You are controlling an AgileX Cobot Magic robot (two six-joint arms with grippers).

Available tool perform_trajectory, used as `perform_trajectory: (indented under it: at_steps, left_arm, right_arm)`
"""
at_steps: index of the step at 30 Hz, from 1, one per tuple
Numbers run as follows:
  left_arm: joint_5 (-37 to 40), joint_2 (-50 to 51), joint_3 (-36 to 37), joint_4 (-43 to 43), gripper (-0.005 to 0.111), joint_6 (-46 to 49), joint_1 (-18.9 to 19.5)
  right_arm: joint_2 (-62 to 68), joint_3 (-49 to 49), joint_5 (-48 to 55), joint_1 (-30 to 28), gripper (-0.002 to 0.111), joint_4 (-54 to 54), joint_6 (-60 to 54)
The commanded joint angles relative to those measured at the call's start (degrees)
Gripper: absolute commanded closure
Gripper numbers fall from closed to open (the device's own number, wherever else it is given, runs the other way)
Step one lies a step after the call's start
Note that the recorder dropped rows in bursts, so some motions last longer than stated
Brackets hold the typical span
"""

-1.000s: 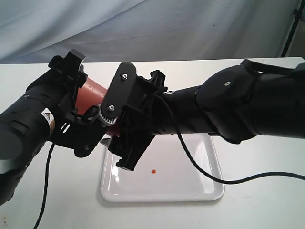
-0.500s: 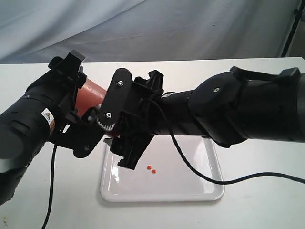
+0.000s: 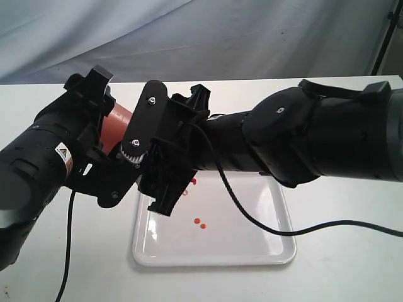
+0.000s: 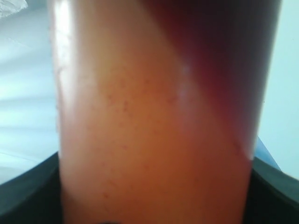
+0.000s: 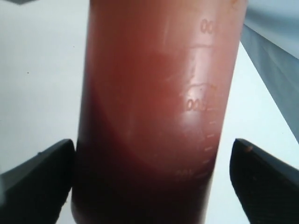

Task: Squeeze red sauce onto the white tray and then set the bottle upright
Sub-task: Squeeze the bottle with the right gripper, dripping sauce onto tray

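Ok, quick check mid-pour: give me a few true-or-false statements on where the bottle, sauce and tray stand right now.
1. The bottle stands upright on the table. False: it is held tilted in the air, over the white tray.
2. Red sauce is on the tray. True: small drops.
3. The left gripper grips the bottle. True.
4. Sauce covers most of the tray. False: only a few small drops; the rest is bare white.

Matte black left arm and right arm carry silver screws, trailing cables, and a warning sticker (left only).
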Motion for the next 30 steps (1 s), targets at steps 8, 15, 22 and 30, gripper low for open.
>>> perform_trajectory:
  at_steps: [8,15,22,30]
  left_arm:
    - [1.4,-0.6,-0.6,1.5,0.107,-1.5,-0.3]
    - [1.4,-0.6,-0.6,1.5,0.107,-2.7,-0.3]
    - [1.4,-0.6,-0.6,1.5,0.107,-2.7,-0.3]
    - [1.5,-0.6,-0.6,1.5,0.107,-2.7,-0.3]
  right_arm:
    - [0.0,-0.3,-4.6,0.3,0.028,0.6,7.7]
    - [0.0,-0.3,-3.1,0.3,0.051,0.6,7.7]
    - [0.0,-0.3,-3.1,0.3,0.108,0.6,9.6]
    - [0.0,-0.3,-3.5,0.3,0.108,0.6,9.7]
